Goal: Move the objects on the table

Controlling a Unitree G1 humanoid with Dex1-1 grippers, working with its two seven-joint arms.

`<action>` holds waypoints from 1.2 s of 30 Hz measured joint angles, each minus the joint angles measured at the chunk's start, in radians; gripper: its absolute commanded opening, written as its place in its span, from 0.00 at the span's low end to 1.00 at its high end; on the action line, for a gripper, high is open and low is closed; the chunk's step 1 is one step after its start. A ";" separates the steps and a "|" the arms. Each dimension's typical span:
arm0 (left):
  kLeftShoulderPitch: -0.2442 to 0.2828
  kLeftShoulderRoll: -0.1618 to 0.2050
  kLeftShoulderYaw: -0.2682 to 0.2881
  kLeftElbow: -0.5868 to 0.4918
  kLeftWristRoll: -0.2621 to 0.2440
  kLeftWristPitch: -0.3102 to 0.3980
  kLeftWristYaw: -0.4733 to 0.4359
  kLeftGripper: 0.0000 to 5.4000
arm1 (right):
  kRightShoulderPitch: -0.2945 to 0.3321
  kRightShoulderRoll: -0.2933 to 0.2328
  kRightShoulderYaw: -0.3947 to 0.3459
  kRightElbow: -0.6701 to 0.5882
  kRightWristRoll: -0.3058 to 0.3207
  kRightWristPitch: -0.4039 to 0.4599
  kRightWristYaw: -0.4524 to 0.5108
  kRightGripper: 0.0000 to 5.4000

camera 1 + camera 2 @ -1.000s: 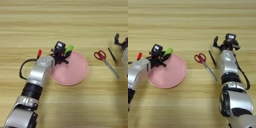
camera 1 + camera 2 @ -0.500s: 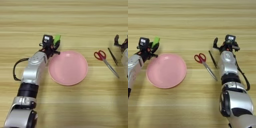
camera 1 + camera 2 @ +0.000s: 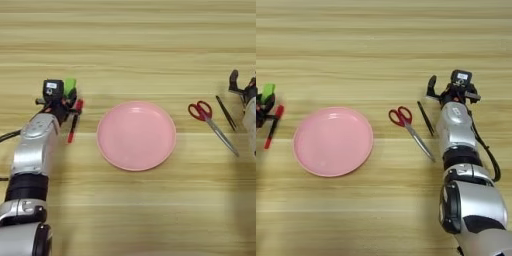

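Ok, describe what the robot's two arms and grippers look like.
Both arms have rounded silver-grey shells split by black joint bands, with a thin black cable looping alongside. The left gripper and right gripper are black, each with two black fingers and a small black box on top bearing a pale label.

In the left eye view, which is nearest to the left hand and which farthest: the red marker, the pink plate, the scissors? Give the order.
From the left hand, at the table's left side:
1. Red marker: right at the hand, just below it.
2. Pink plate: in the middle, to the hand's right.
3. Scissors: far right, beyond the plate.
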 measured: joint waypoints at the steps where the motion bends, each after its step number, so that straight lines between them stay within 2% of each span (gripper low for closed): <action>1: 0.000 0.006 0.009 0.024 0.000 -0.020 0.011 0.25 | 0.000 0.000 0.000 0.001 0.000 0.000 0.000 1.00; 7: -0.014 0.015 0.047 0.203 -0.001 -0.169 0.045 0.25 | -0.004 -0.001 0.000 0.003 0.000 -0.001 0.001 1.00; 11: -0.024 0.017 0.038 0.279 0.013 -0.218 0.050 0.25 | -0.005 -0.002 0.000 0.003 0.000 -0.001 0.002 1.00; 22: -0.052 0.028 0.012 0.379 0.034 -0.250 0.054 0.25 | -0.006 -0.003 0.000 0.004 0.000 -0.001 0.004 1.00; 36: -0.080 0.039 -0.016 0.417 0.049 -0.249 0.071 0.25 | -0.006 -0.003 0.001 0.004 0.000 -0.001 0.016 1.00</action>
